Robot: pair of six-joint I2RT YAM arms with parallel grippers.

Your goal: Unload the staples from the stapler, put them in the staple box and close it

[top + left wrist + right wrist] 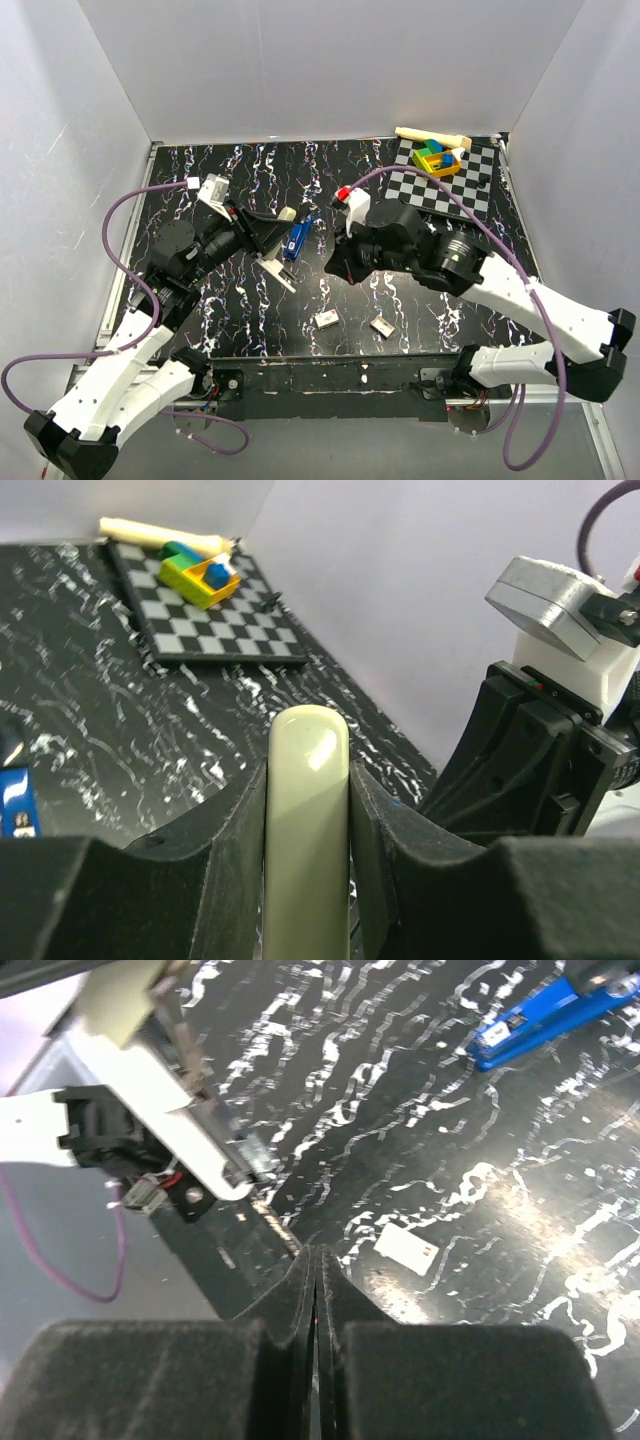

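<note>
Left gripper (308,780) clamps the beige-grey top cover (307,870) of the small white desk stapler (297,238) at centre frame; best hold it rigid while the right gripper (316,1275), pinched shut, goes for the staples

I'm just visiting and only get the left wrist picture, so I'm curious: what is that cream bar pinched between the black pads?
Observer: That is the top cover of the stapler. The top view shows the stapler swung open, with its white base angled away from the cover.
Operator: Is the other arm helping?
Observer: Not right now. The right gripper is shut with nothing between its fingers, close to the stapler.
Operator: Is anything lying loose nearby?
Observer: Yes, a small pale box and another lie near the front edge. I cannot tell what they hold.
</note>
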